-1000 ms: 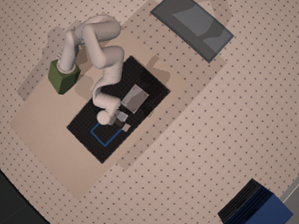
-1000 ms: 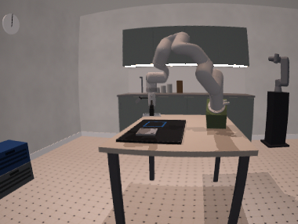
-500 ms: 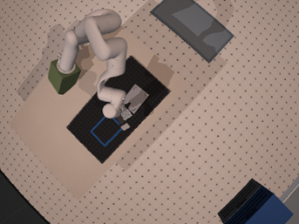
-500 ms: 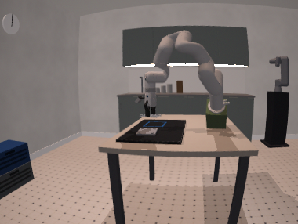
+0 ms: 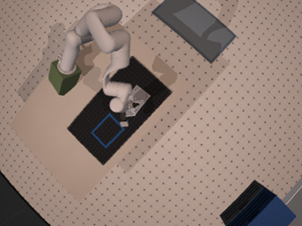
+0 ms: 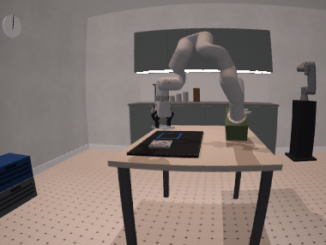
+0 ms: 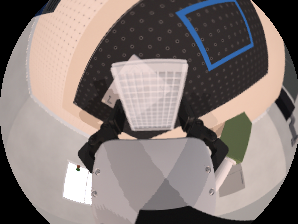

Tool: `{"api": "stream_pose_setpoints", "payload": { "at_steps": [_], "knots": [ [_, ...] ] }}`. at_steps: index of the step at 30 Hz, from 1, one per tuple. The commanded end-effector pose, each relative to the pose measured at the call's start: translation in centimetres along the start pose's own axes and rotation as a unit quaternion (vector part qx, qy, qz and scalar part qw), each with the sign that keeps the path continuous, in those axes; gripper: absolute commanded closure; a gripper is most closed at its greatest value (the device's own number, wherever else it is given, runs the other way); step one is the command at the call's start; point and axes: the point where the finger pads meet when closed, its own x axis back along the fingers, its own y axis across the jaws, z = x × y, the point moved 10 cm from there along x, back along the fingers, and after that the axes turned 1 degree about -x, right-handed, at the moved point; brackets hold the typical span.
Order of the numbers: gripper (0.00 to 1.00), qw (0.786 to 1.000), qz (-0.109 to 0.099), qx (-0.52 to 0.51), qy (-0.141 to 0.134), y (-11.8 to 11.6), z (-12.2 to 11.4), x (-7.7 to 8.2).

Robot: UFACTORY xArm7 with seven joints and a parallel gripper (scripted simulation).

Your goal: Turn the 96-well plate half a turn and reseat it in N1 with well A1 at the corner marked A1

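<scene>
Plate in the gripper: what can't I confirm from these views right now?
- Cut corner of the plate: not discernible in the wrist view; top view, wrist covers most of it.
- A1 mark on nest N1: too small everywhere.
- Fingertips of gripper: hidden behind the plate's edge.

A: Deck mat [image 5: 153,81]: black, with a fine grid of dots. Bench spot B1 [image 5: 107,131]: blue outline.

B: Plate [image 7: 150,95]: white, translucent, with a fine square grid. Gripper [image 7: 154,131] fingers: black.

A: Arm [image 6: 202,49]: off-white. Its pedestal [image 6: 237,130]: olive green.

B: Table [image 6: 223,158]: pale tan top, dark legs. Floor [image 5: 247,127]: beige with dark dots. Crate [image 5: 280,215]: blue and black.
</scene>
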Motion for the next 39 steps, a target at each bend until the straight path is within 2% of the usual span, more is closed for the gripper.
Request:
{"api": "stream_pose_setpoints", "payload": {
  "at_steps": [1, 7, 13, 15, 19, 23, 39],
  "knots": [
    [1.0, 0.998, -0.008, -0.068, 0.002, -1.1, -0.7, 0.3],
    [1.0, 0.986, -0.007, -0.167, 0.003, -2.6, -2.0, 0.3],
    [1.0, 0.964, -0.007, -0.265, 0.004, -4.1, -3.3, 0.4],
    [1.0, 0.964, -0.007, -0.265, 0.004, -4.1, -3.3, 0.4],
    [1.0, 0.944, -0.007, -0.329, 0.004, -5.2, -4.2, 0.4],
    [1.0, 0.92, -0.006, -0.391, 0.005, -5.3, -4.3, 0.4],
    [1.0, 0.92, -0.006, -0.391, 0.005, -5.2, -4.2, 0.4]
  ]
}}
